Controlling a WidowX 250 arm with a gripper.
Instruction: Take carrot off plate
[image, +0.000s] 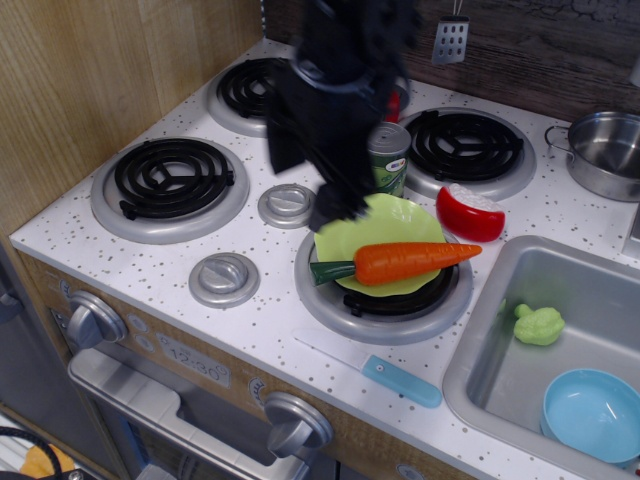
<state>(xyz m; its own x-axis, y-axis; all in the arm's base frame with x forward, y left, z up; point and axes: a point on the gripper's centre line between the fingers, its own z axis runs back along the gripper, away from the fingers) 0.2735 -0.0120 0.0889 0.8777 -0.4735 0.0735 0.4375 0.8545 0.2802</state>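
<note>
The orange carrot (405, 261) lies across the lime-green plate (385, 222), its dark green stem end pointing left past the rim and its tip pointing right. The plate sits on the front right burner (383, 303). My black gripper (335, 205) hangs above the plate's left rear edge, a little above and behind the carrot's stem end. It is motion-blurred, so whether its fingers are open or shut does not show. It holds nothing that I can see.
A green can (389, 157) stands just behind the plate, beside my arm. A red-and-white object (471, 212) lies right of the plate. A blue-handled knife (385, 375) lies at the front edge. The sink (500, 340) holds a green toy (539, 325) and a light blue bowl (595, 413). A steel pot (608, 152) stands at the far right.
</note>
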